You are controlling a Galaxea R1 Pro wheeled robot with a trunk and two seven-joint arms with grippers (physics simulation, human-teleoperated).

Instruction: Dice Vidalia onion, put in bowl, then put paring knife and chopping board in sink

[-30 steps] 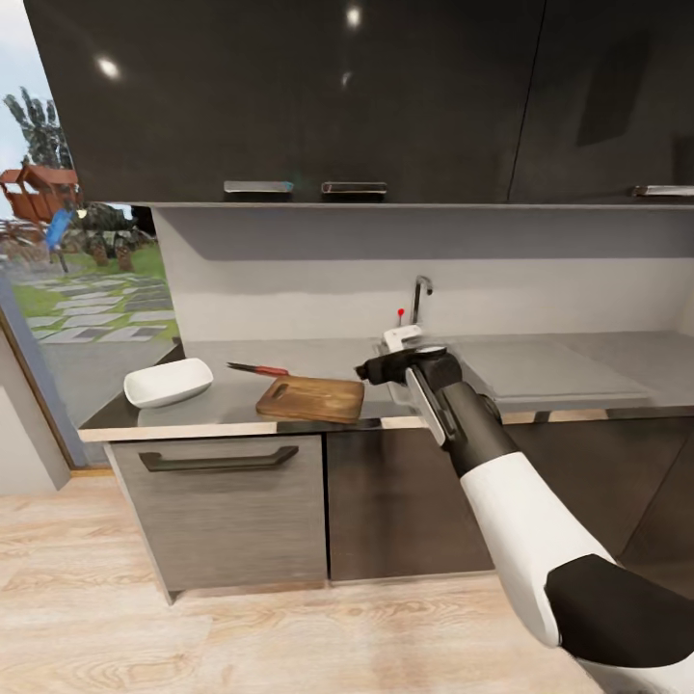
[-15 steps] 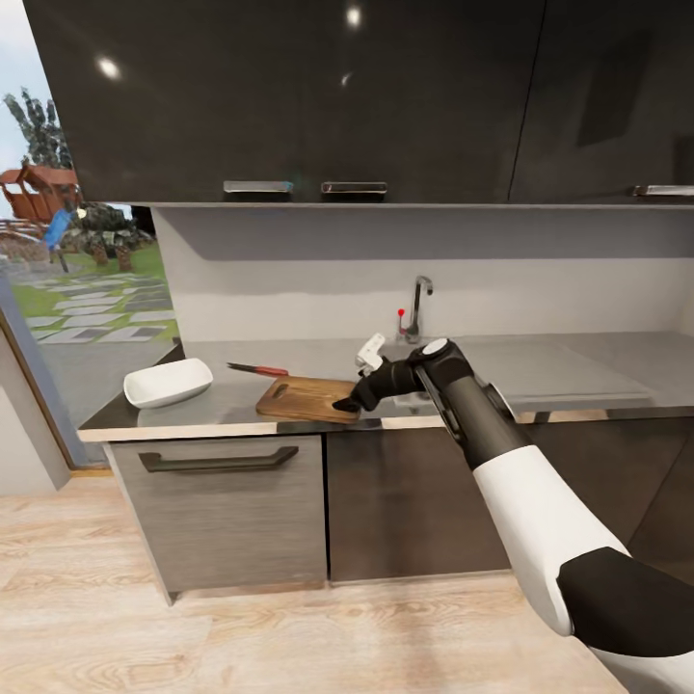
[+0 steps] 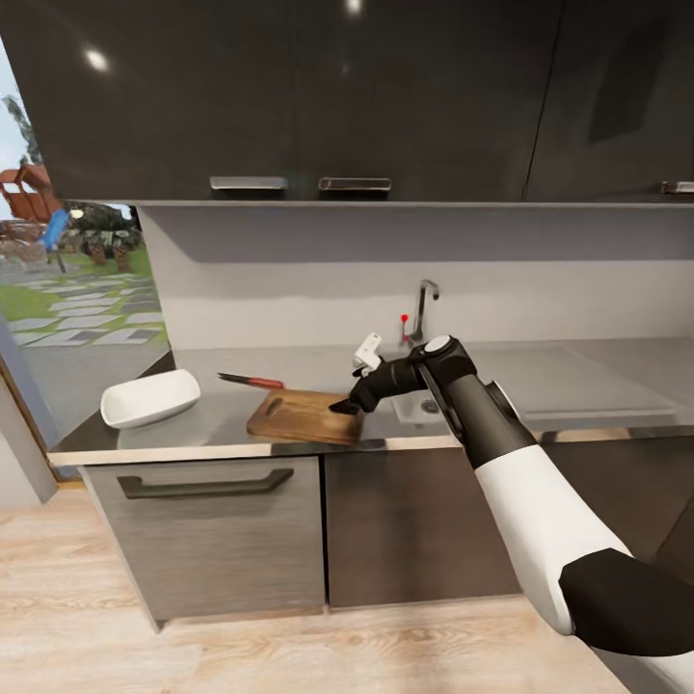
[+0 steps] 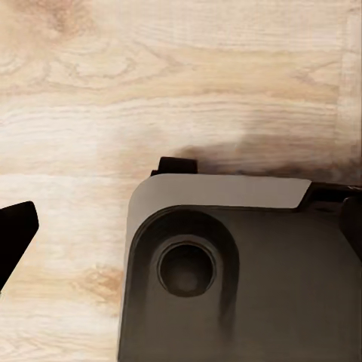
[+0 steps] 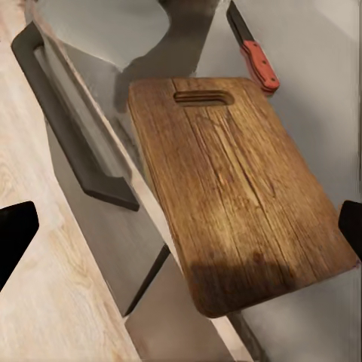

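Observation:
The brown chopping board (image 3: pixel 306 416) (image 5: pixel 226 188) lies on the steel countertop (image 3: pixel 212 424), handle slot toward the bowl. Behind it rests the paring knife (image 3: pixel 253 382) (image 5: pixel 260 64) with its red handle. A white bowl (image 3: pixel 149 398) (image 5: pixel 105 23) stands left of the board. My right gripper (image 3: pixel 345 405) (image 5: pixel 181 234) hovers over the board's right end, open and holding nothing. The sink (image 3: pixel 410 413) lies partly behind my right forearm, with its tap (image 3: pixel 424 308) at the wall. The Vidalia onion is out of view. My left gripper (image 4: pixel 181 234) is open, pointing down at floor and robot base.
Dark wall cabinets (image 3: pixel 347 96) hang above the counter. Below it are a drawer with a dark bar handle (image 3: pixel 207 482) and cabinet doors. A flat drainboard (image 3: pixel 578 381) extends right of the sink. A window (image 3: pixel 67 280) sits at the far left, with wood floor (image 3: pixel 241 646) below.
My right gripper swung left from beside the sink to above the board's right end. The head camera shifted, so the counter now sits slightly lower and nearer.

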